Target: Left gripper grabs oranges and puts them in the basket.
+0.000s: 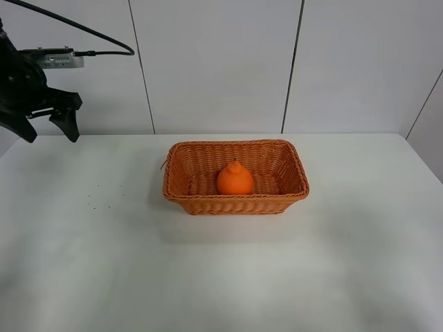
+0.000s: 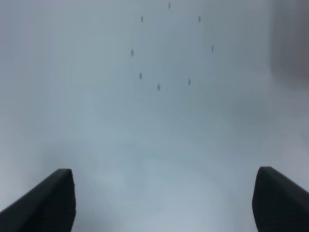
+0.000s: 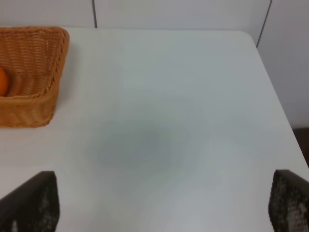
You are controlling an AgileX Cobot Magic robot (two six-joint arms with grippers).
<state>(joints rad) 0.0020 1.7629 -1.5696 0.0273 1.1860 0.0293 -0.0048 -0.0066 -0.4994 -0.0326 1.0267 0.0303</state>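
Observation:
The orange (image 1: 234, 179) sits upright inside the wicker basket (image 1: 181, 197) at the middle of the white table. My left gripper (image 1: 48, 129) is open and empty, raised at the far left, well away from the basket. In the left wrist view its two dark fingertips (image 2: 46, 200) stand wide apart over bare table. In the right wrist view the right gripper (image 3: 164, 205) is open and empty; the basket's end (image 3: 46, 92) and an edge of the orange (image 3: 3, 80) show to one side. The right gripper is out of the high view.
A few tiny dark specks (image 1: 104, 196) mark the table left of the basket and also show in the left wrist view (image 2: 158, 87). A white panelled wall (image 1: 214, 62) stands behind the table. The table's right edge (image 3: 277, 96) is near the right gripper.

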